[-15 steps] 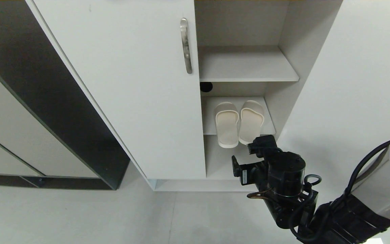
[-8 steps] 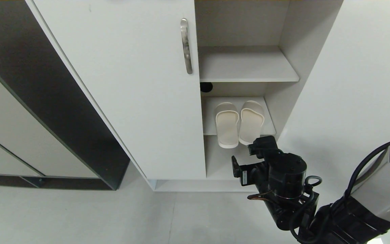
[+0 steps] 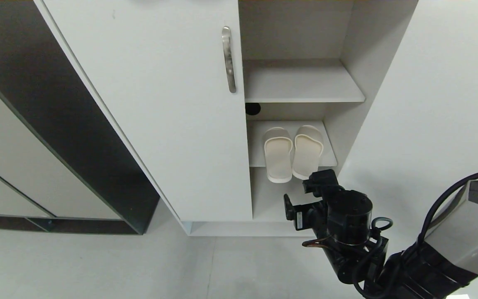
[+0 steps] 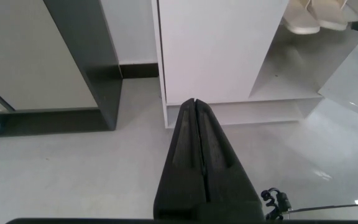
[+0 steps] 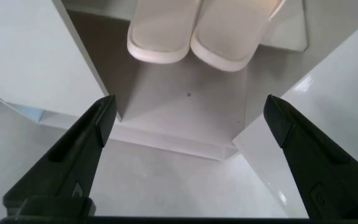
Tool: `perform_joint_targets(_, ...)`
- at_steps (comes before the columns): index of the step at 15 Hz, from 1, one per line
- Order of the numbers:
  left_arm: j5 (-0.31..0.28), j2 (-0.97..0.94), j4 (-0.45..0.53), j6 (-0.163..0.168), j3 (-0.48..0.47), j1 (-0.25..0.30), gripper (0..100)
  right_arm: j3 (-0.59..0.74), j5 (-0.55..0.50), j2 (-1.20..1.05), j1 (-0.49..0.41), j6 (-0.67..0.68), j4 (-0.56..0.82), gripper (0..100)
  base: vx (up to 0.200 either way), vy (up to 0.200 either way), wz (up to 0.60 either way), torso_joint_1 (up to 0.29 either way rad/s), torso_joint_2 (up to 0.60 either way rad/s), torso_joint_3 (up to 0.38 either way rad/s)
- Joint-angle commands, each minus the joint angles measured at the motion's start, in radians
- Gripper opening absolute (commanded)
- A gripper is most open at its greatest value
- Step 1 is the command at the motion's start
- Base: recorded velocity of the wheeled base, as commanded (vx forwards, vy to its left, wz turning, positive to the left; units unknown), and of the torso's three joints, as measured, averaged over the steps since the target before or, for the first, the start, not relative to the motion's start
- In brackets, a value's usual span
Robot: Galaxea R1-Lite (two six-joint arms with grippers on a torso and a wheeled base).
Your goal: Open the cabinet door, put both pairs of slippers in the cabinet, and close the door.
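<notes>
A pair of cream slippers [image 3: 293, 151] [image 5: 197, 31] [image 4: 316, 15] lies side by side on the middle shelf [image 3: 255, 149] of the white cabinet, heels sticking out past the shelf edge. The cabinet's right door [image 3: 430, 83] stands swung open; the left door [image 3: 160, 104] with its metal handle [image 3: 228, 58] is shut. My right gripper [image 3: 305, 192] [image 5: 188, 115] hangs open just in front of the cabinet, below the slippers' heels, with nothing between its fingers. My left gripper [image 4: 194, 106] is shut and empty, low over the floor, well back from the cabinet.
The upper shelf [image 3: 301, 81] and the bottom compartment [image 3: 272, 199] are bare. A small black round hole [image 3: 252, 108] sits in the back wall. A dark panel [image 3: 56, 104] flanks the cabinet on the left. Grey floor [image 3: 98, 265] spreads in front.
The whole head view has shifted slightly downward. The right gripper keeps almost the same place before the cabinet, still open.
</notes>
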Motion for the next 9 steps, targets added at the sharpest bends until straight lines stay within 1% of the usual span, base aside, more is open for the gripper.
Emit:
perform_joint_targets(1,0.0,0.001,0.0,0.0,0.0,0.0,0,0.002,0.0,0.006,0.001,0.0,-0.001,100,0.0,0.0,0.0,-0.002,0.0,0.173)
perform_joint_targets(9,0.0,0.001,0.0,0.0,0.0,0.0,0,0.031,0.001,0.006,-0.002,0.0,-0.001,100,0.0,0.0,0.0,0.004,0.0,0.199)
